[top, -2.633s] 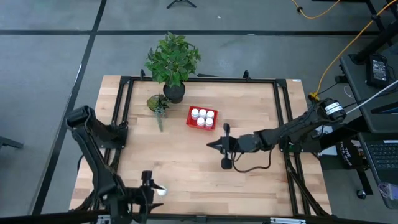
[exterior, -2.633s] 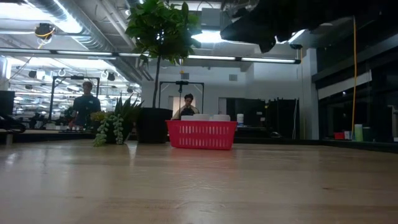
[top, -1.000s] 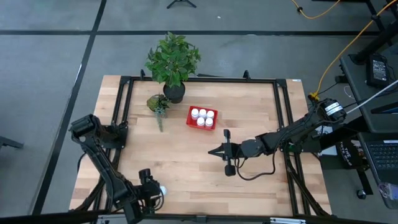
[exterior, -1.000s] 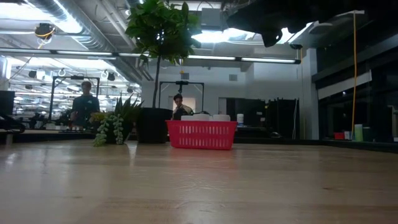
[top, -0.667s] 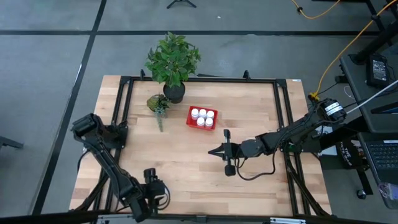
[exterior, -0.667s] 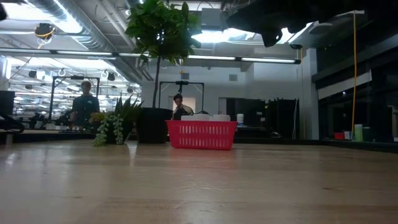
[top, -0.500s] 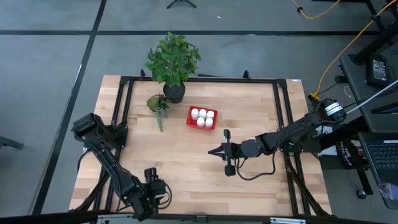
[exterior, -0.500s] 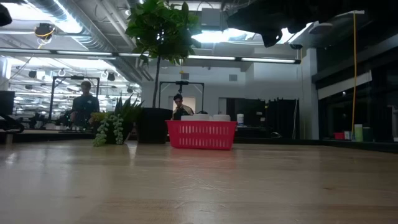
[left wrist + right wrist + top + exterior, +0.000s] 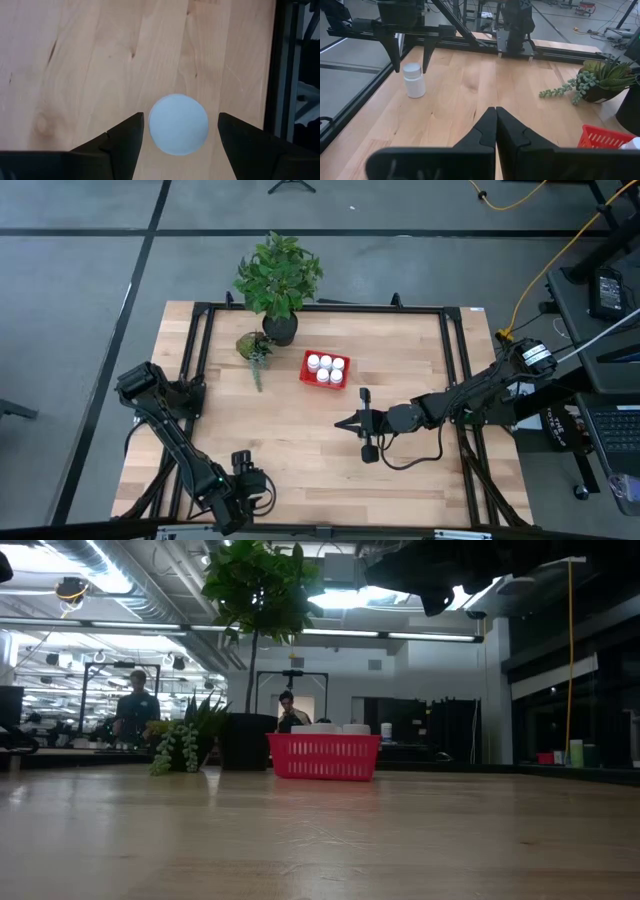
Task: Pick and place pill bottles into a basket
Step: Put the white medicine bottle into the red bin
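Count: five pill bottles [image 9: 325, 368] in one basket [image 9: 306, 371]; one pill bottle [image 9: 414, 80] on the tabletop [image 9: 300, 435]; two plants [image 9: 278, 275].

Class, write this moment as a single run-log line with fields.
left gripper: open above last bottle | right gripper: shut, waiting mid-table | basket: holds bottles | next: likely grasp
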